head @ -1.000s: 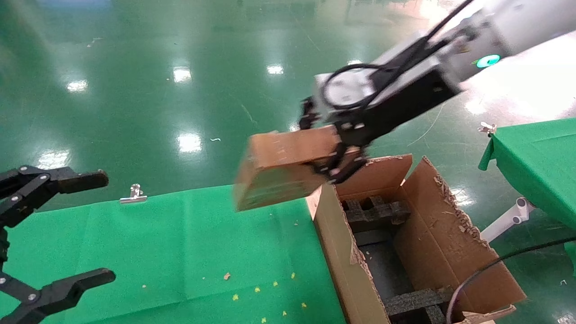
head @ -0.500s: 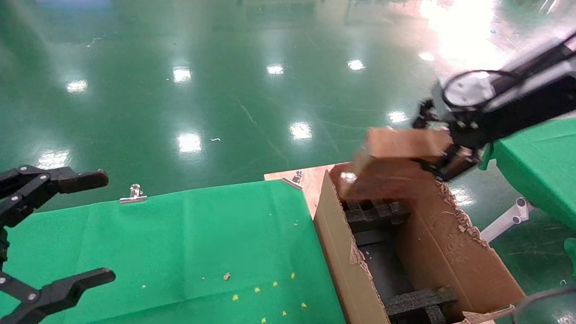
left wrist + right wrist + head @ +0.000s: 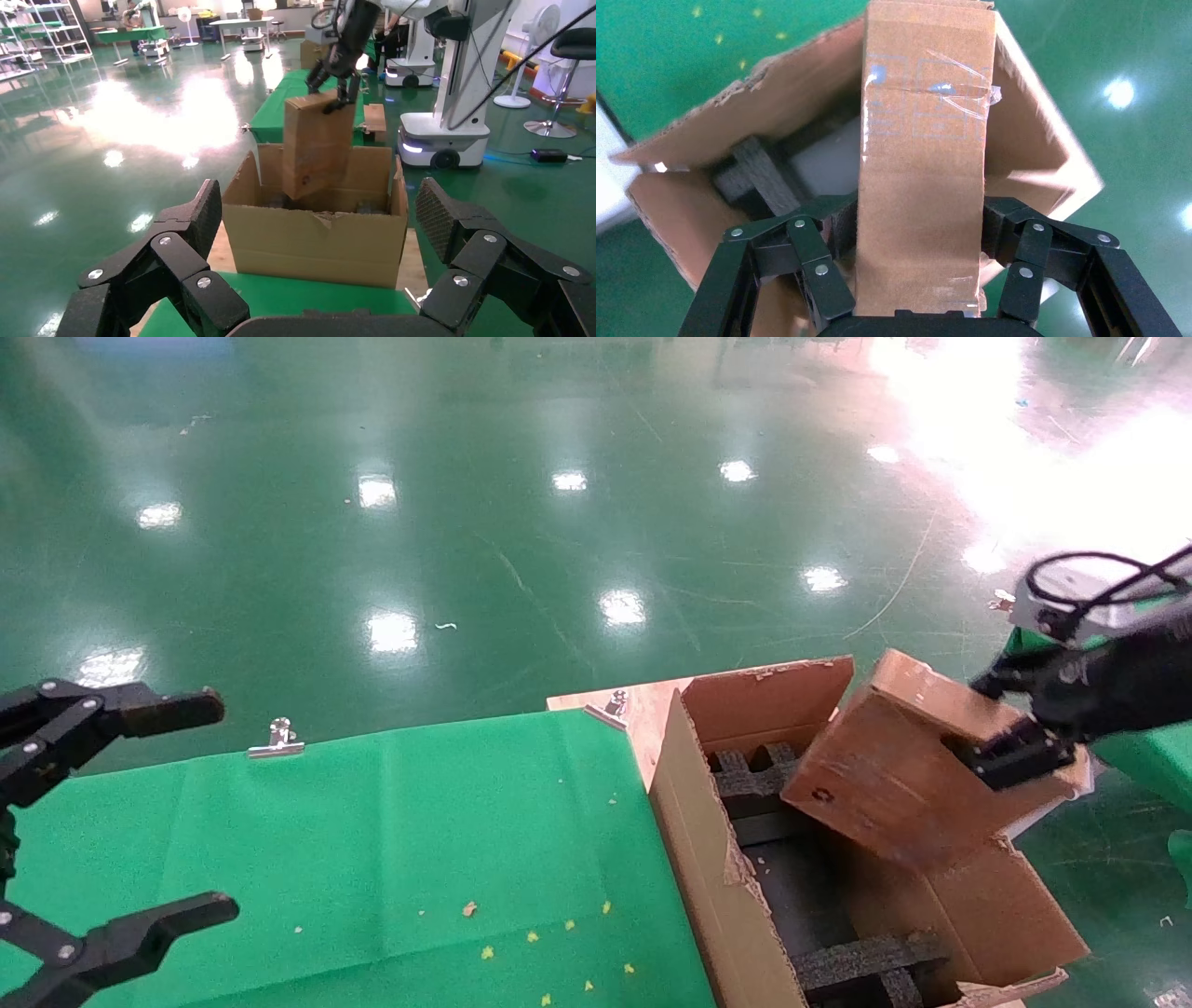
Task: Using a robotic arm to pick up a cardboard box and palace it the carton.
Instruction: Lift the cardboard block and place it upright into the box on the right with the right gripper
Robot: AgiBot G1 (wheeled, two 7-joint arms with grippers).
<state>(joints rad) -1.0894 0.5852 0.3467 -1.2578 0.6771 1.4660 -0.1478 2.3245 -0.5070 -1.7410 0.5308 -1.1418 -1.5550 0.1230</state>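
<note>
My right gripper (image 3: 1010, 733) is shut on the small brown cardboard box (image 3: 894, 770) and holds it tilted, its low end dipping into the open carton (image 3: 708, 859). In the right wrist view the box (image 3: 923, 161) runs between my fingers (image 3: 821, 274), with the carton (image 3: 772, 91) and its black foam inserts (image 3: 761, 179) below it. The left wrist view shows the box (image 3: 316, 144) hanging from the robotic arm (image 3: 348, 42) over the carton (image 3: 316, 239). My left gripper (image 3: 140, 812) is open and empty at the left edge of the green table.
The carton stands at the right end of the green-clothed table (image 3: 372, 840), on a wooden board (image 3: 643, 705). Metal clips (image 3: 277, 740) hold the cloth. A second green table (image 3: 1150, 747) lies to the right. Small crumbs (image 3: 531, 938) dot the cloth.
My right gripper has carried the cardboard box from above the table rightward and down, past the carton's far flap. The box now tilts into the carton's opening. The left arm has not moved.
</note>
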